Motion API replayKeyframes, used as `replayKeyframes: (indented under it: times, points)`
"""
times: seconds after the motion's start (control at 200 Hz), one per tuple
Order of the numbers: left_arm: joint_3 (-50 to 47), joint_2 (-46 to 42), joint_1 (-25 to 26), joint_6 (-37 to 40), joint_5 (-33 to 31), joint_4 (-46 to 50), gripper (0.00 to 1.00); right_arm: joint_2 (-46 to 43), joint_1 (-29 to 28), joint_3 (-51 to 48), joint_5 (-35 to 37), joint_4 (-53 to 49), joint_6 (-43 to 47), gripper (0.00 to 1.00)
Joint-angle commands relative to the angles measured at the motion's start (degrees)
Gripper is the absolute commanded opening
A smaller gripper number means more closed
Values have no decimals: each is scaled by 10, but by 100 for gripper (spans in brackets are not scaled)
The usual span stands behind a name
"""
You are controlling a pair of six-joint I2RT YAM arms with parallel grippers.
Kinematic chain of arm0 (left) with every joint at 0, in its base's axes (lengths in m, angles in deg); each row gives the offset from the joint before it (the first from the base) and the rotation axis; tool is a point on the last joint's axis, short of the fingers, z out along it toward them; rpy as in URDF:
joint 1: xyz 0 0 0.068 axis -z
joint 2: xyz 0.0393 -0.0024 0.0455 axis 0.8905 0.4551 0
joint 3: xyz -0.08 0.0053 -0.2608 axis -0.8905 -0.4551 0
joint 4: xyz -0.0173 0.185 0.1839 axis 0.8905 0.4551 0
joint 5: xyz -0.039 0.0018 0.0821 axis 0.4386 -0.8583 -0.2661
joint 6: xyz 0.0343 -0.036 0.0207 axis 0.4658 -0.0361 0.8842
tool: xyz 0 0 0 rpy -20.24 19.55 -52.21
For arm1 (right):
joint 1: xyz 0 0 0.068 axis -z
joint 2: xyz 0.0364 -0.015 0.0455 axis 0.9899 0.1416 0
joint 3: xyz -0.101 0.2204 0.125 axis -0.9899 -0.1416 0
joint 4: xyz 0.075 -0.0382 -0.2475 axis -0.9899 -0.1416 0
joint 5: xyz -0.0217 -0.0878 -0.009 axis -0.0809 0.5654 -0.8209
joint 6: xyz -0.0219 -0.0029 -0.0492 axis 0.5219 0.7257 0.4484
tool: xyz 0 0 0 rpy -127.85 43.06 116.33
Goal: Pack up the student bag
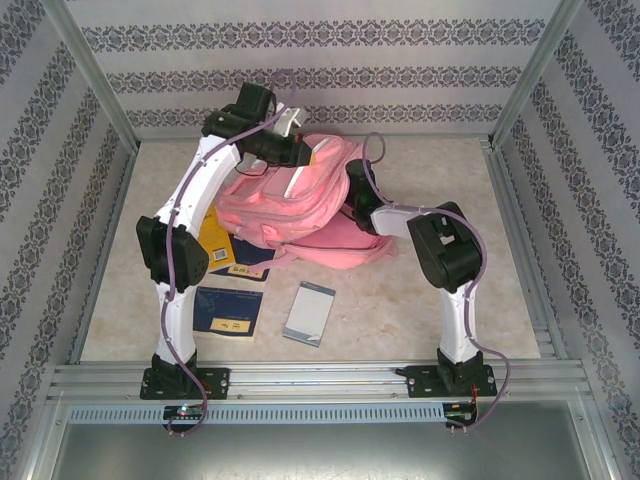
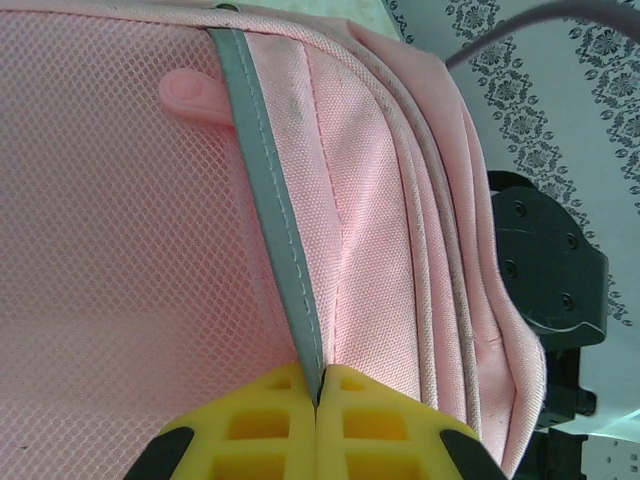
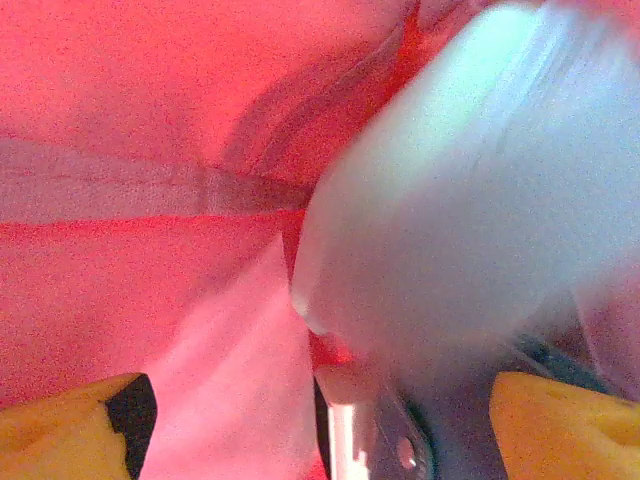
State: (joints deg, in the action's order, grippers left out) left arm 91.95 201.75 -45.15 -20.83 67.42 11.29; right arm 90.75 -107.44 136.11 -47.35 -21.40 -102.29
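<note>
The student bag (image 1: 300, 195), a large pink backpack, lies at the middle back of the table. My left gripper (image 2: 320, 385) is shut on the bag's grey trim strip (image 2: 268, 190) beside the pink mesh panel, and it holds the bag's upper face (image 1: 300, 152). My right arm (image 1: 372, 205) reaches into the bag from the right. Inside, under red-pink light, my right gripper (image 3: 315, 405) stands open with its yellow fingers (image 3: 70, 425) far apart. A blurred pale grey-white rounded object (image 3: 460, 210) lies ahead of it, toward the right finger. What that object is I cannot tell.
On the table in front of the bag lie a yellow and blue book (image 1: 225, 250), a dark blue notebook (image 1: 228, 310) and a grey-white notebook (image 1: 310, 313). Patterned walls and metal frame rails enclose the table on three sides.
</note>
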Motion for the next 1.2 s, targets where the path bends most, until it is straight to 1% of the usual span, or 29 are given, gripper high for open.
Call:
replayKeyframes:
  times: [0.0, 0.205, 0.49, 0.595, 0.665, 0.754, 0.804, 0.899, 0.969, 1.074, 1.104, 1.194]
  points:
    - [33, -7, -10, -18, 69, -50, 0, -53, 12, -37, -18, 8, 41, 91]
    - [34, 1, -15, -27, 74, -59, 0, -99, 32, -96, -42, 30, 59, 92]
    - [29, 1, -20, -27, 70, -57, 0, -127, 61, -155, -69, 51, 59, 92]
    - [25, -1, -20, -29, 67, -57, 0, -133, 68, -172, -79, 58, 58, 91]
    - [9, -4, -19, -32, 59, -58, 0, -158, 69, -193, -75, 46, 72, 89]
    - [-38, -14, -13, -33, 33, -71, 0, -216, 64, -228, -41, -10, 112, 87]
    - [-74, -21, -6, -37, 20, -94, 0, -255, 60, -246, -14, -68, 137, 85]
    - [-136, -32, 12, -53, 6, -144, 4, -325, 58, -285, 27, -130, 168, 82]
    - [-163, -30, 24, -58, -2, -159, 8, -386, 59, -307, 66, -210, 205, 82]
    - [-198, -35, 41, -61, -27, -176, 20, -480, 62, -337, 124, -313, 256, 82]
    - [-211, -40, 46, -63, -33, -183, 26, -506, 61, -345, 136, -337, 269, 82]
    - [-257, -68, 57, -76, -36, -220, 36, -559, 53, -360, 155, -403, 301, 82]
